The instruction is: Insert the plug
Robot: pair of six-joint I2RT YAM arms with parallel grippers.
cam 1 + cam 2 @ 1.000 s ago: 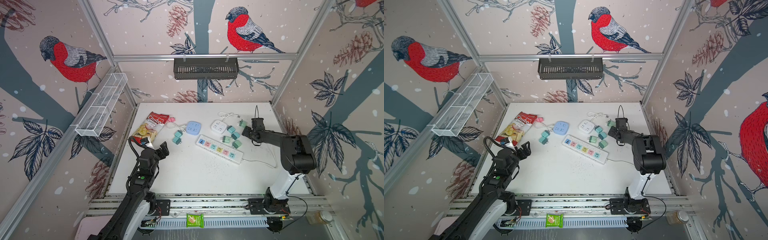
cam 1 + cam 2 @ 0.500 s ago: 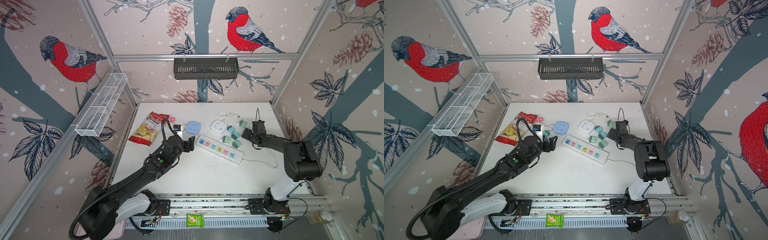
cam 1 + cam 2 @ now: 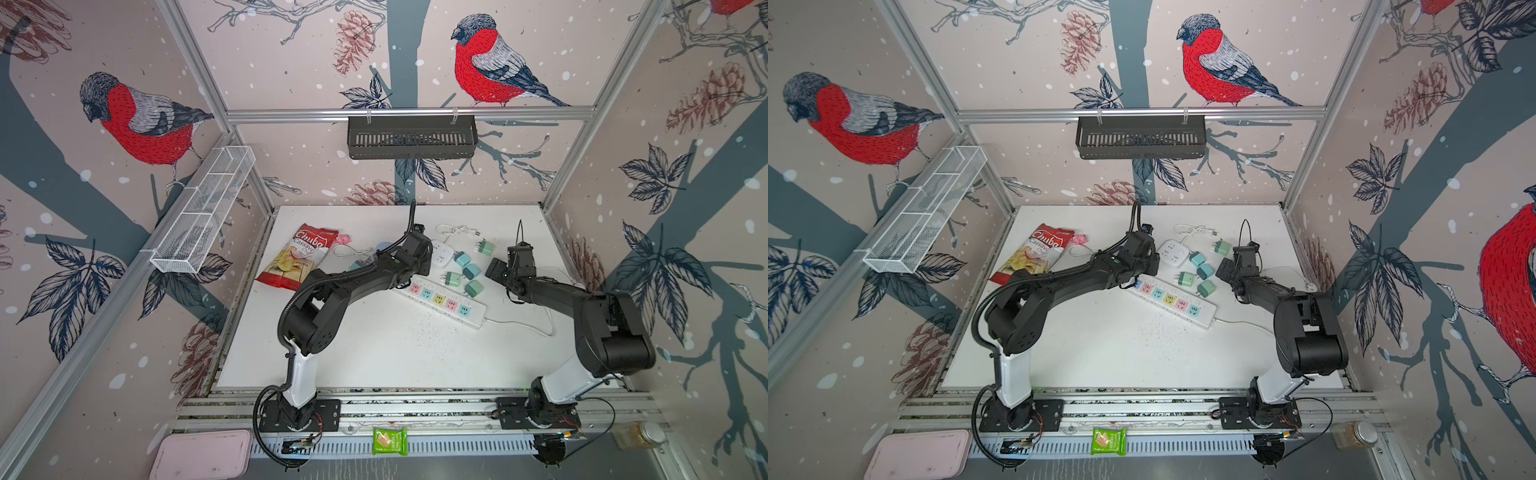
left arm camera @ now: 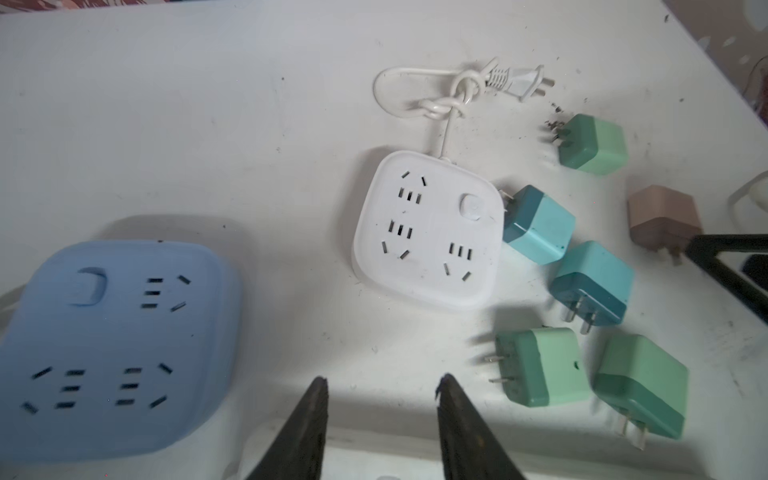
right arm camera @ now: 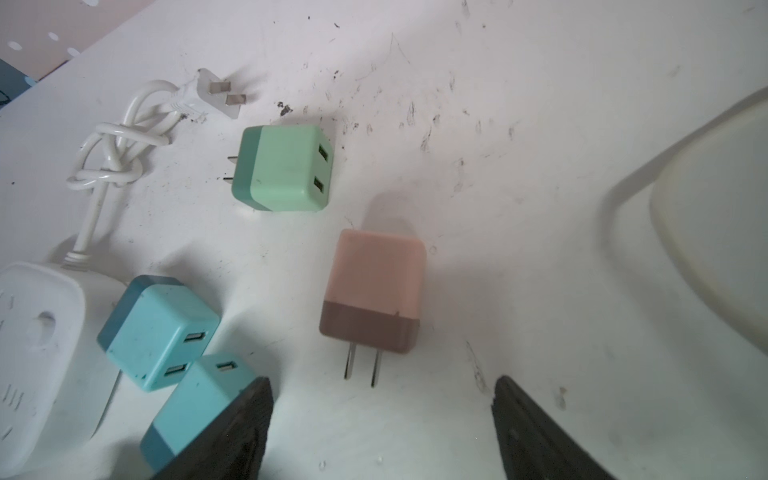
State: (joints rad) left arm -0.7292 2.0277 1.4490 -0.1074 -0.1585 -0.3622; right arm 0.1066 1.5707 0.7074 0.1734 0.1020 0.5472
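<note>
A pink and brown plug (image 5: 376, 286) lies flat on the table, its two prongs pointing at my right gripper (image 5: 380, 380). That gripper is open wide just short of the prongs and holds nothing. The long white power strip (image 3: 440, 299) with coloured sockets lies diagonally mid-table. My left gripper (image 4: 380, 378) hangs over the strip's left end (image 4: 374, 449), jaws a narrow gap apart with nothing between the tips. In both top views the left gripper (image 3: 417, 268) and right gripper (image 3: 496, 268) flank a cluster of green and teal plugs (image 3: 463, 270).
A white square socket block (image 4: 428, 232) and a blue one (image 4: 116, 345) lie beyond the strip. Several loose plugs (image 4: 540, 365) sit right of the left gripper. A chips bag (image 3: 297, 259) lies far left. The strip's cord (image 3: 536, 328) trails right. A cream rounded thing (image 5: 715, 232) sits beside the pink plug.
My left arm has swung from the table's front left up to the strip's left end, and its jaws have narrowed. The right gripper has stayed open by the plugs, shifting slightly.
</note>
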